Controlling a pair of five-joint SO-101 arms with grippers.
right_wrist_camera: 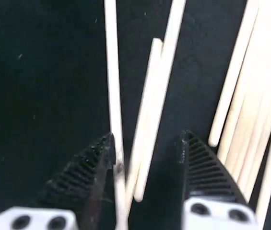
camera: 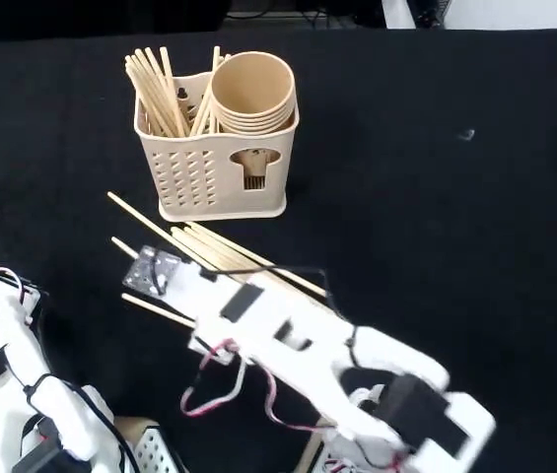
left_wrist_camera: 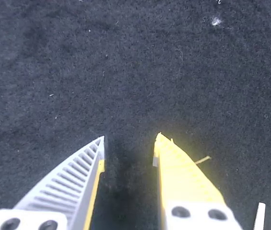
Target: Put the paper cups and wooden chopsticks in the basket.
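On black table (camera: 455, 246), filling basket (camera: 214, 168), already holding cups (camera: 253, 94); now collecting loose chopsticks (camera: 221, 251) lying just in front of it. Straddling two with right claw (right_wrist_camera: 147, 139), gaping, gripping nothing yet. Idling left claw (left_wrist_camera: 128, 141), also parted, over bare cloth. Likely needing closing, then lifting.

Cups (camera: 251, 91), chopsticks (camera: 155, 94) in basket (camera: 214, 172); loose chopsticks (camera: 229, 254) on table (camera: 436, 217) before it

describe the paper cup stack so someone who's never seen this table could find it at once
On the black table stands one beige perforated basket, toward the far side in the high view. The paper cups sit nested in one of its compartments, beside a bundle of chopsticks. They are the only round, open-mouthed thing there; the things poking up beside them in the basket are thin sticks.
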